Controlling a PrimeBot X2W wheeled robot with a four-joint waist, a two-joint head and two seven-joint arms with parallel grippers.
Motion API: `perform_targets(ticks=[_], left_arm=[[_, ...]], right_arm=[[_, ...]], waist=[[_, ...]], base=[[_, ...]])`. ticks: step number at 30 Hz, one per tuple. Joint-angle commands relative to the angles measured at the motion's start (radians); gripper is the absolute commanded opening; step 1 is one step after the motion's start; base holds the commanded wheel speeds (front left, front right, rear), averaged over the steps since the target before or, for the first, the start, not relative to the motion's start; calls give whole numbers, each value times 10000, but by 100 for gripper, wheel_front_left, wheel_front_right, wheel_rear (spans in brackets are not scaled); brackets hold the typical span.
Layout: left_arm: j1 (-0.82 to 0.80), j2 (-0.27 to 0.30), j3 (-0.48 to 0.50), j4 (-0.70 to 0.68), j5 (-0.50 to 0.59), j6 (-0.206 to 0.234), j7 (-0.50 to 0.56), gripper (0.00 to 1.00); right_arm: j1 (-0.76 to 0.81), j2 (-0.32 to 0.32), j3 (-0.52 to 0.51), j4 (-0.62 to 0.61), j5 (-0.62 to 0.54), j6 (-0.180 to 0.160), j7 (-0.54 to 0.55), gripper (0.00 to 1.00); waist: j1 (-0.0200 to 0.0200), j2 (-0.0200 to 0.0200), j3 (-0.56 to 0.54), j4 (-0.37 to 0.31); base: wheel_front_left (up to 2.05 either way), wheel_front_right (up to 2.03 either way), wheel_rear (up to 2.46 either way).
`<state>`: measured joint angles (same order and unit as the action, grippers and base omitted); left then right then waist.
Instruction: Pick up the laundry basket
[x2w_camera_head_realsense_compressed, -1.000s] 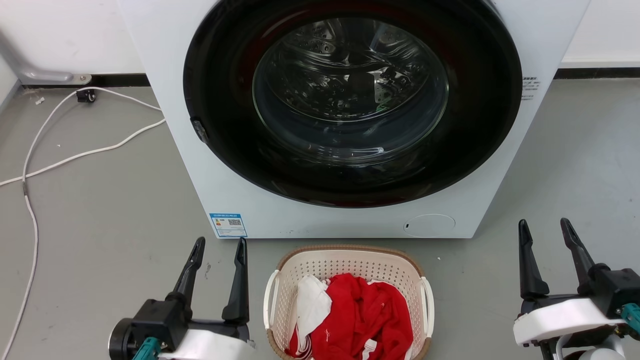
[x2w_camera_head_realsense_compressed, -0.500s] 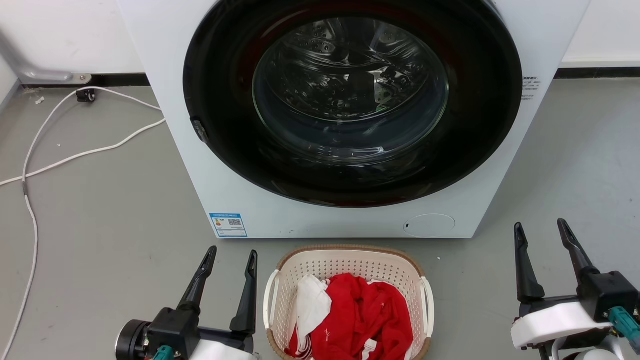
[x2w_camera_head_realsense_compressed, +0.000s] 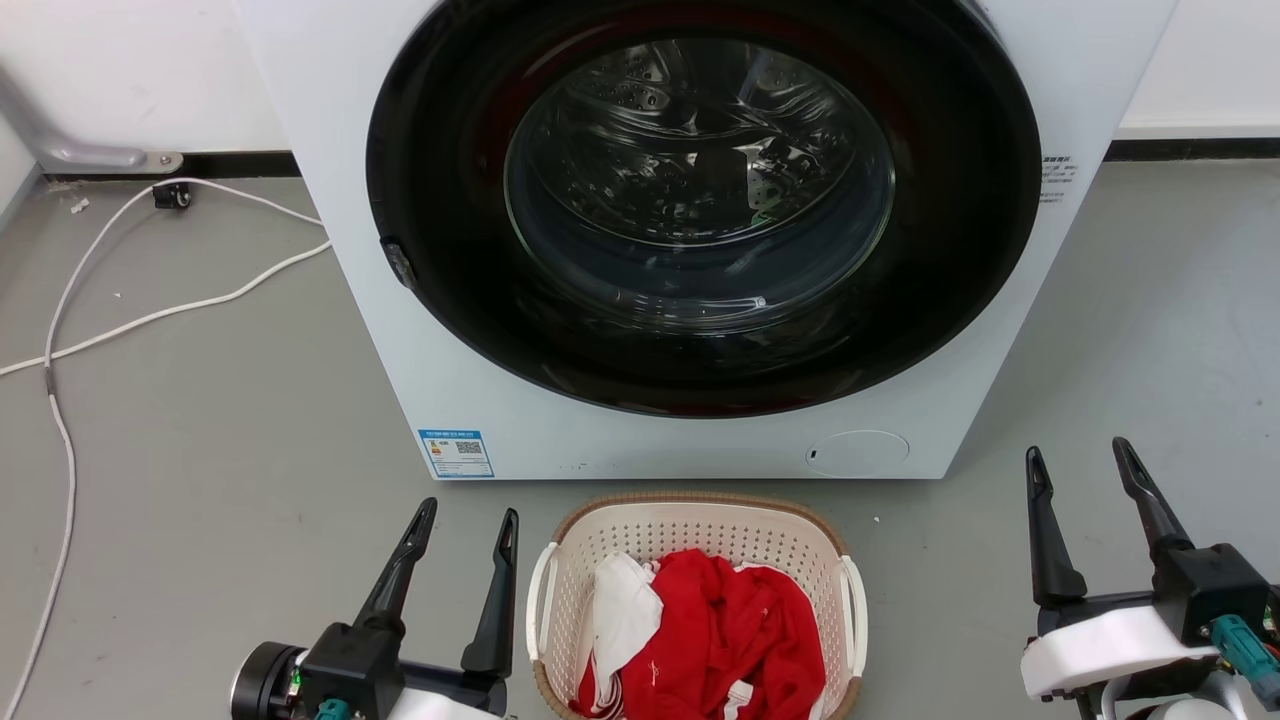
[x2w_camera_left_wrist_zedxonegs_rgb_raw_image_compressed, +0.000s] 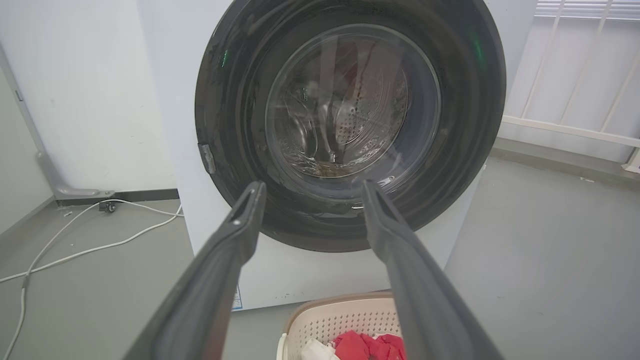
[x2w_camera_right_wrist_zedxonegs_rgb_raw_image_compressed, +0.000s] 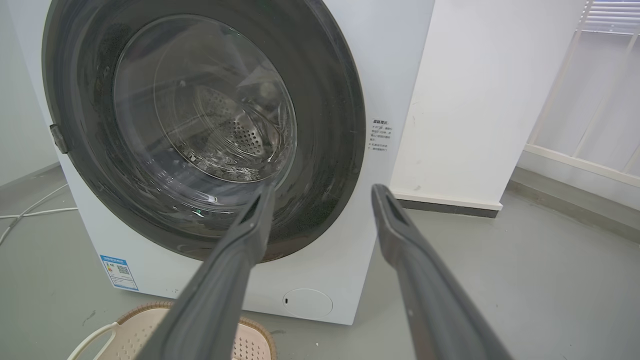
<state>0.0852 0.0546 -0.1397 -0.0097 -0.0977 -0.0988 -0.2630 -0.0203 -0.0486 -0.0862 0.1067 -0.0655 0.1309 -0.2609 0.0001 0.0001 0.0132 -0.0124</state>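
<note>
The left gripper (x2w_camera_head_realsense_compressed: 470, 512) hangs with fingers spread wide and empty. The laundry basket (x2w_camera_head_realsense_compressed: 700, 528) sits on the floor (x2w_camera_head_realsense_compressed: 200, 450) just to its right, close to the inner finger without touching. The right gripper (x2w_camera_head_realsense_compressed: 1078, 452), equally wide and empty, stands well apart on the basket's other side. Red clothing (x2w_camera_head_realsense_compressed: 720, 620) lies inside the basket, and the washing machine (x2w_camera_head_realsense_compressed: 640, 445) stands beyond both grippers' fingertips.

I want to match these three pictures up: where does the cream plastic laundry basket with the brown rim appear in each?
Head view: bottom centre, the cream perforated plastic laundry basket.
Left wrist view: bottom edge, near centre.
Right wrist view: bottom left corner.
Shared landmark: the white washing machine's round dark door, behind the basket.
</note>
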Motion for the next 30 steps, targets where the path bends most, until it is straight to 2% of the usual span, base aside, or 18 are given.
perform_targets(ticks=[1,8,13,16,21,22,27,30], left_arm=[[93,-15,28,19,79,-45,-28,100],[82,-34,91,117,93,-96,-28,100],[-124,-39,139,302,179,-107,-28,100],[-438,-39,270,487,271,-4,-28,100],[-1382,129,355,1086,556,-77,-28,100],[-1382,129,355,1086,556,-77,-28,100],[-2521,405,549,1877,583,-138,-28,100],[-3194,647,516,2484,661,-190,-26,100]], right_arm=[[31,-30,10,8,21,-3,-54,100],[9,-30,34,24,106,-3,-48,100],[-192,-29,37,110,81,-3,22,100],[-576,-21,224,245,-10,-3,242,100],[-1539,-25,309,746,34,-3,530,100],[-1539,-25,309,746,34,-3,530,100],[-2627,-21,350,1660,530,-3,942,100],[-3306,-19,345,2337,454,-3,1126,100]], waist=[[-1,-1,4,2],[-1,-1,101,-4],[-1,-1,551,-64],[-1,-1,1219,-182],[-1,-1,2663,-296],[-1,-1,2663,-296],[-1,-1,4134,-393],[-1,-1,4891,-421]], base=[[0,0,0],[0,0,0],[0,0,0],[0,0,0],[0,0,0],[0,0,0],[0,0,0],[0,0,0]])
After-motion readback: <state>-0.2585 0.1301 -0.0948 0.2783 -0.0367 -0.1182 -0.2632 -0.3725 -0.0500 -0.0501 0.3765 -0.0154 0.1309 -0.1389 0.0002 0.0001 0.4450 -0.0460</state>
